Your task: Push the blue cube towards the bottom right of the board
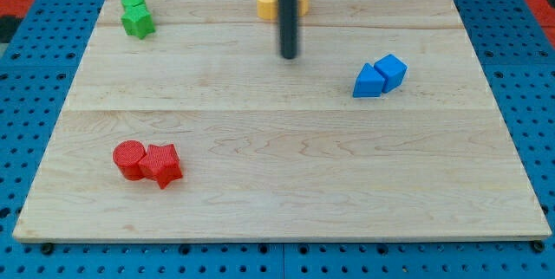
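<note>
The blue cube [392, 70] lies at the view's right, a little above the middle of the wooden board [286, 175]. A second blue block, wedge-like [368, 81], touches its lower left side. My tip [288, 55] is the end of the dark rod coming down from the view's top centre. It stands well to the left of the blue blocks, apart from them, slightly above their height in the view.
A yellow block [269, 3] sits at the top centre, partly hidden behind the rod. Two green blocks [135, 16] sit together at the top left. A red cylinder [129, 158] and a red block [163, 165] touch at the lower left.
</note>
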`<state>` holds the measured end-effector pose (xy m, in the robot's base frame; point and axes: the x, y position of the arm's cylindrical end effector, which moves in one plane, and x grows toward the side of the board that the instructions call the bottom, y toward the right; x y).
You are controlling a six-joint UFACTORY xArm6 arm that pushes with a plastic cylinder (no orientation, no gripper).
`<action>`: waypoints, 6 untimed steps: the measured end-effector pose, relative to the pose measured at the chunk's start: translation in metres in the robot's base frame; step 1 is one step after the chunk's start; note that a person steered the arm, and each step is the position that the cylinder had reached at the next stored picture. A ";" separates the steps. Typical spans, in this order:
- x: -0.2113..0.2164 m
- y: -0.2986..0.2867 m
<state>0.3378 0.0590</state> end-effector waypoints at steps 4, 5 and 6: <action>0.130 0.087; 0.156 0.090; 0.111 0.140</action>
